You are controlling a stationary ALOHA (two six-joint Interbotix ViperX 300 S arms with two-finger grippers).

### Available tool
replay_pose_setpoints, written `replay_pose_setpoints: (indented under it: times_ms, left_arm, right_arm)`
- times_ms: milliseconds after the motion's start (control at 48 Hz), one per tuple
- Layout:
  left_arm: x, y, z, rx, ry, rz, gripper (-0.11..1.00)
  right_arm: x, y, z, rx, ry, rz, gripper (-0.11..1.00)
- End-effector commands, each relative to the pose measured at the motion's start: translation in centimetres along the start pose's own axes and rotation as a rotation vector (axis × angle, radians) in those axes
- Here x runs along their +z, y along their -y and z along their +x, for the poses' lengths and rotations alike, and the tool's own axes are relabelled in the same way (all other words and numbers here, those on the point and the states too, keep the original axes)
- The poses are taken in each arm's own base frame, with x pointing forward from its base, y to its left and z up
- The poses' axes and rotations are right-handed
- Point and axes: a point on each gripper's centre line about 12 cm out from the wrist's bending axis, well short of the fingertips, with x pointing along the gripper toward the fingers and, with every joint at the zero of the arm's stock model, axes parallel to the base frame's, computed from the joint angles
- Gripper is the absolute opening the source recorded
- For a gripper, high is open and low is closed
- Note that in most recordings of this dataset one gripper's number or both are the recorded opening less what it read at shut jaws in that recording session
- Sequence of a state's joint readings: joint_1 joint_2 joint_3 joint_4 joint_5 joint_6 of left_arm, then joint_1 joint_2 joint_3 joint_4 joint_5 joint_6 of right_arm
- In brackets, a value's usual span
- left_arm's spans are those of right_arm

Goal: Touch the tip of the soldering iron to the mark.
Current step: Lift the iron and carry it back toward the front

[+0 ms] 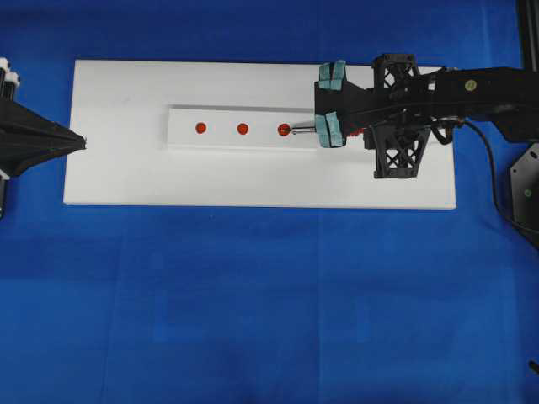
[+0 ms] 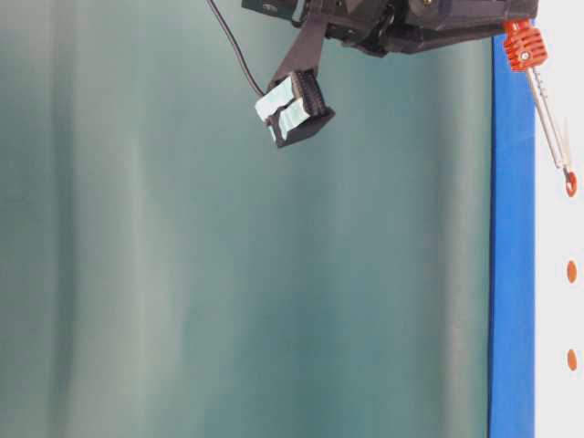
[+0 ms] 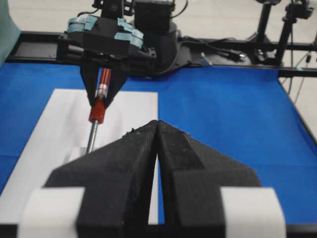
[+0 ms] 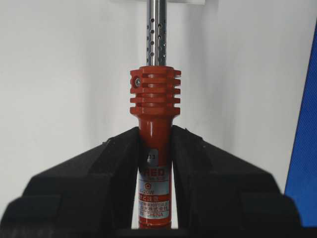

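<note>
My right gripper (image 4: 154,133) is shut on the red-orange handle of the soldering iron (image 4: 154,99), whose silver shaft (image 1: 303,130) points left over the white block (image 1: 223,116). The tip (image 1: 292,131) sits at the rightmost of three red dots. That dot is the mark; the middle dot lies bare to the tip's left. In the table-level view the tip (image 2: 569,175) meets the nearest dot, and the other dots are further along. My left gripper (image 1: 81,141) rests shut and empty at the board's left edge; its closed jaws fill the left wrist view (image 3: 157,124).
The block lies on a white board (image 1: 253,181) over a blue cloth (image 1: 253,295). A black cord (image 1: 488,168) trails off behind the right arm. A green curtain (image 2: 228,274) fills most of the table-level view.
</note>
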State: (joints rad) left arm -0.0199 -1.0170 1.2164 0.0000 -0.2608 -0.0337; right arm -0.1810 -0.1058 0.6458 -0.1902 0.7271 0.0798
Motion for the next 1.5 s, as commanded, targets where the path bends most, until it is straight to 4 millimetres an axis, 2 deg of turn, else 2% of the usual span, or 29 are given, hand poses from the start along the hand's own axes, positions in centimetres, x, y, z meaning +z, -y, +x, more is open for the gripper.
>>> replay_pose_setpoints:
  times_ms: [0,292,771,1250,1396,1479]
  left_arm:
    - [0.5,0.1,0.1,-0.004,0.014,0.001,0.0]
    - [0.6,0.1,0.1,-0.006,0.018,0.001,0.0]
    - [0.6,0.1,0.1,-0.004,0.018,0.001,0.0]
    - [0.5,0.1,0.2,-0.004,0.014,0.0,0.0]
    - [0.5,0.1,0.2,-0.004,0.012,0.0,0.0]
    - [0.5,0.1,0.2,-0.004,0.014,0.0,0.0]
  right_arm:
    - [0.6,0.2,-1.0,-0.002,0.03,0.009,0.06]
    - [1.1,0.4,-4.4,-0.009,0.087,0.02,0.06]
    - [2.5,1.2,-12.3,-0.032,0.125,0.038,0.06]
    - [2.4,1.1,-12.5,-0.025,0.128,0.054,0.06]
    - [2.3,0.0,-12.6,-0.005,0.127,0.098,0.06]
    - [2.1,-1.5,-12.9,0.018,0.138,0.097,0.06]
